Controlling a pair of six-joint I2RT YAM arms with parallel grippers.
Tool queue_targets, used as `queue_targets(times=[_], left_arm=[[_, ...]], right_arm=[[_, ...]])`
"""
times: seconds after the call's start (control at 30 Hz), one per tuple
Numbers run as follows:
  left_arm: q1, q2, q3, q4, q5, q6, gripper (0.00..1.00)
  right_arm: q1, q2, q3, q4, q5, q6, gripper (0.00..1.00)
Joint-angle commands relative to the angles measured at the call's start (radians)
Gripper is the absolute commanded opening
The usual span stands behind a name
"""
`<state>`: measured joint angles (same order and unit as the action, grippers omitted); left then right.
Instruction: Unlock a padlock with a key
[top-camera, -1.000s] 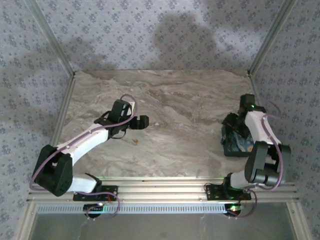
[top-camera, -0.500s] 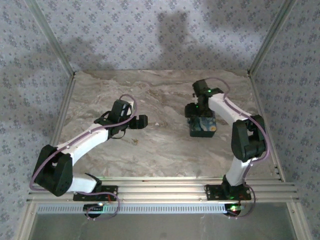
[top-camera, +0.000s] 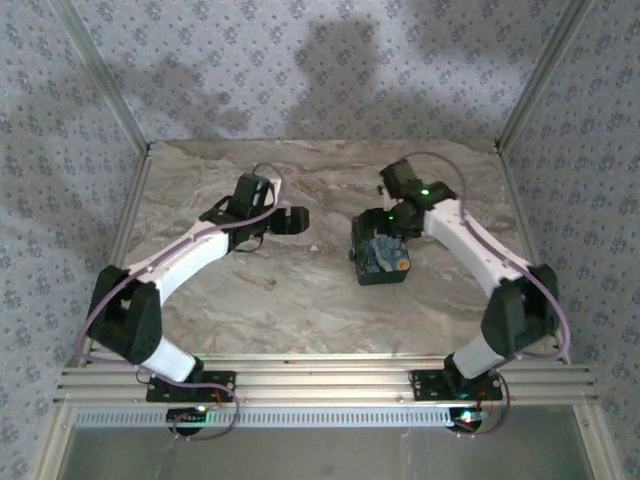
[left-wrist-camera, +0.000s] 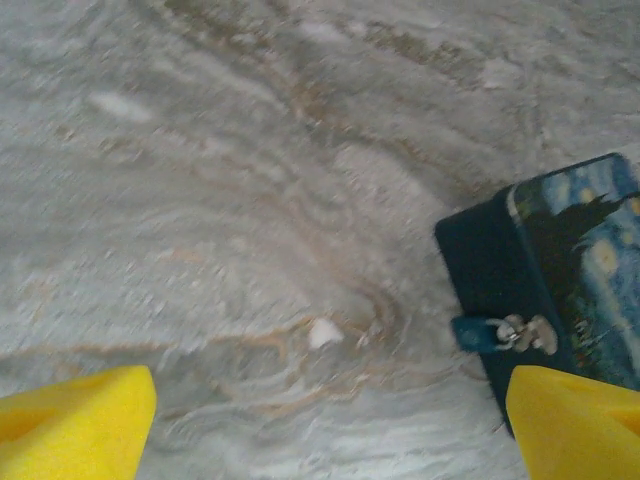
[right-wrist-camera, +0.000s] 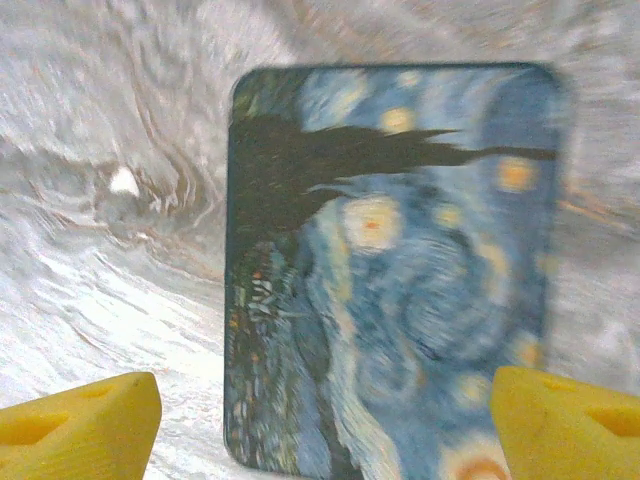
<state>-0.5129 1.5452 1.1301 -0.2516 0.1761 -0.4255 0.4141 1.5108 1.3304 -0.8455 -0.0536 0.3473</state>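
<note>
Roughly central, blue box (top-camera: 381, 262): swirl-painted lid.
Padlock: unclear; small blue-and-silver piece (left-wrist-camera: 500, 333) sits on box's side.
Left gripper (left-wrist-camera: 328, 390): fingers spread, empty.
Right gripper (right-wrist-camera: 322, 390): spread above lid.

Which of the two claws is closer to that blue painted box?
Right. The right gripper is directly above the box, looking down on its lid; the left gripper is off to the box's left, with bare table between.
</note>
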Motion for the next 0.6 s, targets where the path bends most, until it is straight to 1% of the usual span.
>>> queue_targets(times=[0.0,0.03,0.07,0.13,0.27,0.4,0.57], left_arm=[[-0.011,0.102,0.148,-0.027,0.114,0.035,0.87],[-0.014,0.14,0.195,-0.041,0.134,0.04,0.86],[-0.019,0.184,0.253,-0.058,0.156,0.045,0.84],[-0.03,0.271,0.363,-0.091,0.19,0.053,0.83],[-0.076,0.462,0.609,-0.174,0.243,0.073,0.8],[-0.134,0.674,0.909,-0.316,0.246,0.134,0.8],[-0.165,0.936,1.283,-0.515,0.245,0.192,0.8]], right_arm=[[-0.1,-0.116,-0.09,-0.062,-0.069,0.168,0.87],[-0.135,-0.146,-0.126,-0.054,-0.113,0.206,0.87],[-0.172,-0.184,-0.204,-0.035,-0.165,0.243,0.87],[-0.219,-0.252,-0.311,0.015,-0.236,0.301,0.86],[-0.246,-0.353,-0.485,0.09,-0.271,0.398,0.85],[-0.254,-0.372,-0.578,0.184,-0.347,0.451,0.85],[-0.255,-0.332,-0.62,0.28,-0.396,0.479,0.84]])
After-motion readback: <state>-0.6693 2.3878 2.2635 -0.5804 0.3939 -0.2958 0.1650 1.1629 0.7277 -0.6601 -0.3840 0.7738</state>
